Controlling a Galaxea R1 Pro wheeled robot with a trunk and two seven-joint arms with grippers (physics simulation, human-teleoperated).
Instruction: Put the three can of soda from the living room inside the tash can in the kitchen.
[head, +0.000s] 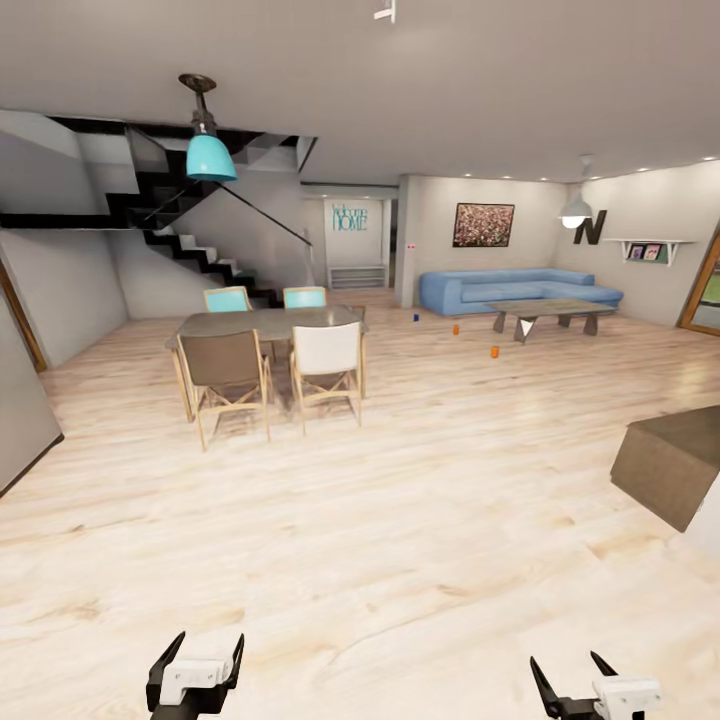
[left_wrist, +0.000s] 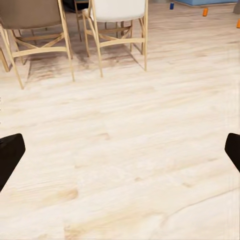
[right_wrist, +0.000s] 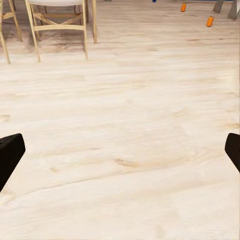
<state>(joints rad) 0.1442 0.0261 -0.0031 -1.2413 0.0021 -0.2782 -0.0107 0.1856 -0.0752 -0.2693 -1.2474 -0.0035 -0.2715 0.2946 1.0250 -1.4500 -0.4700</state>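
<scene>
Two small bright-orange soda cans (head: 455, 329) (head: 494, 351) stand on the light wood floor (head: 400, 500), just in front of the low grey-brown coffee tabletop (head: 550, 308) by the long blue sofa (head: 510, 288); a third cannot be made out. Both the left tool (head: 196, 664) and right tool (head: 590, 686) hang spread and empty. Best to drive toward that tabletop, passing clear of the dining chairs (head: 325, 365), and stop short of the nearer can.

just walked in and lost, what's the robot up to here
Nothing is being handled yet. The robot stands on the wood floor of an open room, with the left tool and right tool both open and empty. Two orange soda cans stand on the floor far ahead, between the dining table and the coffee table by the blue sofa.
</scene>
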